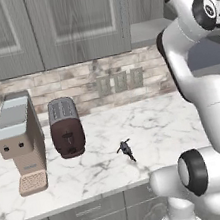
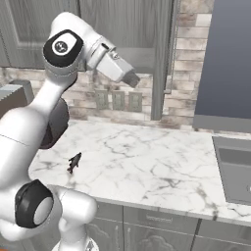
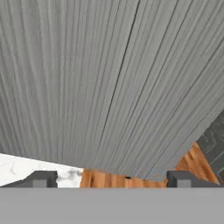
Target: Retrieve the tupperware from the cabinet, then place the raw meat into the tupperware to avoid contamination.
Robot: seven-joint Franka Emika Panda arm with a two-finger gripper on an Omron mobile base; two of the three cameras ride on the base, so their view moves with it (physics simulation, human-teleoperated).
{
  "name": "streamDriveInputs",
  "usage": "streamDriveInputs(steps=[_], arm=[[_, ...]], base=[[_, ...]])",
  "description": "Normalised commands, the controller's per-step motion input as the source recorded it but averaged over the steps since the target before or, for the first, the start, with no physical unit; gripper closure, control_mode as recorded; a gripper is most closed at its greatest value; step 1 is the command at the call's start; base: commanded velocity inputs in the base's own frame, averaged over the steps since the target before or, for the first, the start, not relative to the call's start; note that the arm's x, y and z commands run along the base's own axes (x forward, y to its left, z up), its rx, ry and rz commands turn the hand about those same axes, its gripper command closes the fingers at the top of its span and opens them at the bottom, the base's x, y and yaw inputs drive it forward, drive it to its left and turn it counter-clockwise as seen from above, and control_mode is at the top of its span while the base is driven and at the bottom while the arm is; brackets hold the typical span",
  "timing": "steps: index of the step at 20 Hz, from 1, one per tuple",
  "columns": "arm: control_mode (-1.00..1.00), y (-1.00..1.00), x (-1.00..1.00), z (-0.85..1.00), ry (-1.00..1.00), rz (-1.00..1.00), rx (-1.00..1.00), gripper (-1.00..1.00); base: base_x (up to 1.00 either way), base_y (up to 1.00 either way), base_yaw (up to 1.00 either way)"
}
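Gripper (image 3: 111, 179) up against the cabinet door (image 3: 109, 83), fingers spread wide apart and holding nothing.

Its right door stands swung out edge-on (image 2: 162, 59) above the marble worktop (image 1: 150, 125), probably to reach the shelf; no tupperware is visible. A small dark object (image 1: 126, 150), hard to identify, lies near the worktop's front edge; toaster (image 1: 66, 128) and coffee machine (image 1: 20, 142) sit left.

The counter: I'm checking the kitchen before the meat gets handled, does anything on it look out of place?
A small dark object lies alone on the marble counter, right of the toaster; too small to identify. The coffee machine and toaster stand upright, nothing spilled.
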Motion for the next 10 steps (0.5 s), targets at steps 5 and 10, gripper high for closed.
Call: streamDriveInputs(steps=[5,10], arm=[[-1.00,0.43,-0.63,-0.28,-0.15,0.08,0.19,-1.00],[-1.00,0.36,-0.86,-0.40,0.00,0.12,0.16,-1.00]], base=[[0.00,0.00,0.00],[0.00,0.00,0.00]])
